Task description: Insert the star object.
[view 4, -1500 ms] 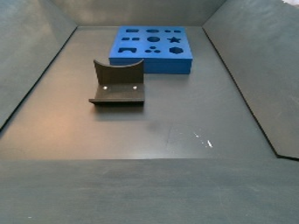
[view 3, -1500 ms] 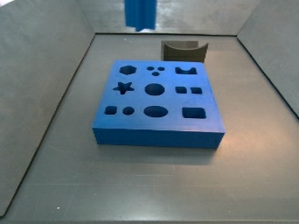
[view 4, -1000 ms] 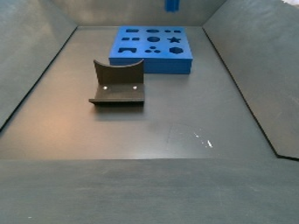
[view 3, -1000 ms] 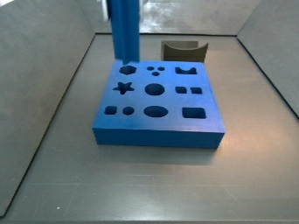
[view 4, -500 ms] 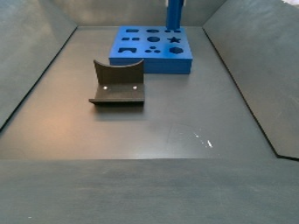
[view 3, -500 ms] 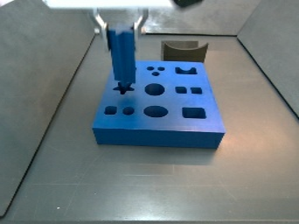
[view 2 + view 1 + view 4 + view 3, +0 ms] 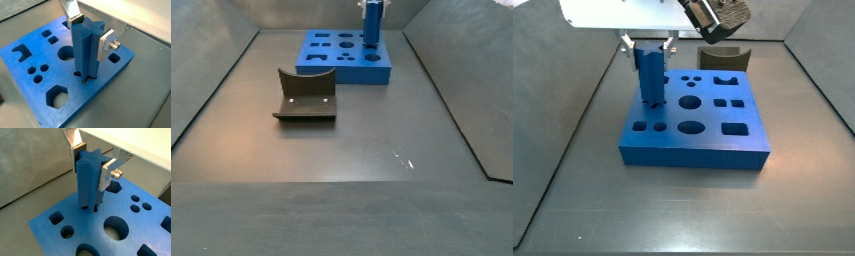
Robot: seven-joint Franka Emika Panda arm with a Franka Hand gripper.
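Observation:
The star object (image 7: pixel 90 180) is a tall bright-blue ridged peg, standing upright in both wrist views (image 7: pixel 85 50). My gripper (image 7: pixel 92 159) is shut on its upper end, one silver finger on each side. The peg's lower end is just over the star-shaped hole of the wide blue holed block (image 7: pixel 127 245). In a side view the peg (image 7: pixel 649 75) stands over the block's left side (image 7: pixel 714 135), under my gripper (image 7: pixel 648 45). In a side view it stands at the block's right rear (image 7: pixel 372 25).
A dark grey curved piece stands behind the block (image 7: pixel 722 57) in a side view and in front of it on the floor in a side view (image 7: pixel 305 95). Grey walls enclose the floor (image 7: pixel 345 160).
My gripper has come down with the peg. The peg's lower end has moved from above the block to just over the star-shaped hole.

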